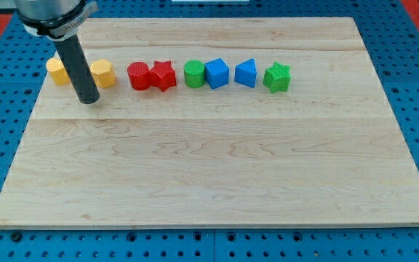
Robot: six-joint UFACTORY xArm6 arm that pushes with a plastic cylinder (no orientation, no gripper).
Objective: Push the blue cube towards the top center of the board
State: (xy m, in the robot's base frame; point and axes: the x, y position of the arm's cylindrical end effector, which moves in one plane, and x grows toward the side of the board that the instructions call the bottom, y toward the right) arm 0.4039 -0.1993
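Blue cube (217,73) sits in a row of blocks across the upper part of the wooden board (209,175), about mid-width, slightly toward the view's left of centre. It touches, or very nearly touches, a green cylinder-like block (194,74) on the view's left. On its other side, just apart, a second blue block (246,73), wedge-shaped, then a green star (276,76) close beside that.

Further along the row to the view's left: a red star (164,75) pressed against a red cylinder (139,76), then a gap, then two yellow blocks. One yellow block (102,73) looks hexagonal; the other yellow block (57,70) is partly hidden behind the rod, shape unclear.

My tip (88,101) rests on the board between the two yellow blocks and slightly below them in the view, well apart from the blue cube. No fingers on this rig; the rod holds nothing and touches neither yellow block as far as I can tell.

Progress, judged: nothing visibly done. Cube lies in line with its neighbours, a strip of bare board between it and the top edge. Left to do: bring the tip across under the red and green blocks to the cube's lower side, then push up the view. Risk: green cylinder-like block gets dragged along.
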